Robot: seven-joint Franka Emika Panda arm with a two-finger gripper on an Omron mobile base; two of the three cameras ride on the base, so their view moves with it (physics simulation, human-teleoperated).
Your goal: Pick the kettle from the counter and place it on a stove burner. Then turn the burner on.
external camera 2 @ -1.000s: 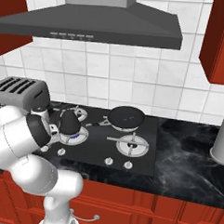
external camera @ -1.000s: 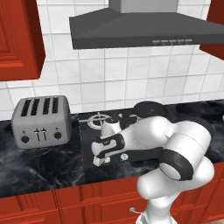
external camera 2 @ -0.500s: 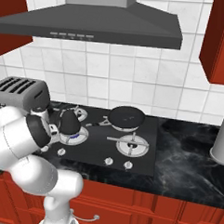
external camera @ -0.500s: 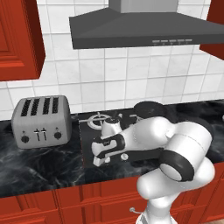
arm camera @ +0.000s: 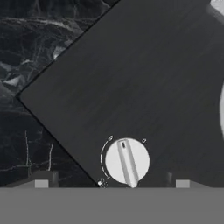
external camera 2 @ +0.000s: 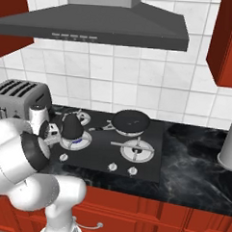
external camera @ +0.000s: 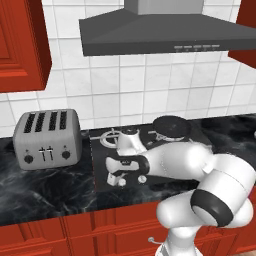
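Observation:
The dark grey kettle (external camera 2: 71, 126) stands upright on the front-left burner of the stove (external camera 2: 155, 132), with a blue flame (external camera 2: 78, 143) showing under it. My gripper (arm camera: 111, 183) is open. Its fingertips (arm camera: 41, 182) stand wide apart on either side of a white knob (arm camera: 127, 161) near the stove's front-left corner, touching nothing. In the left base view the gripper (external camera: 120, 175) hovers low over the front edge of the stove (external camera: 165, 145), in front of the kettle. The black counter (arm camera: 26, 52) borders the stove.
A silver toaster (external camera: 47, 137) sits on the counter left of the stove. A flat dark pan (external camera 2: 129, 121) rests on the back-right burner. Further white knobs (external camera 2: 113, 167) line the stove's front. A grey cylinder (external camera 2: 229, 143) stands far right. A hood hangs overhead.
The gripper's fingers have spread apart off the knob. The arm has shifted; the kettle and cameras have stayed put.

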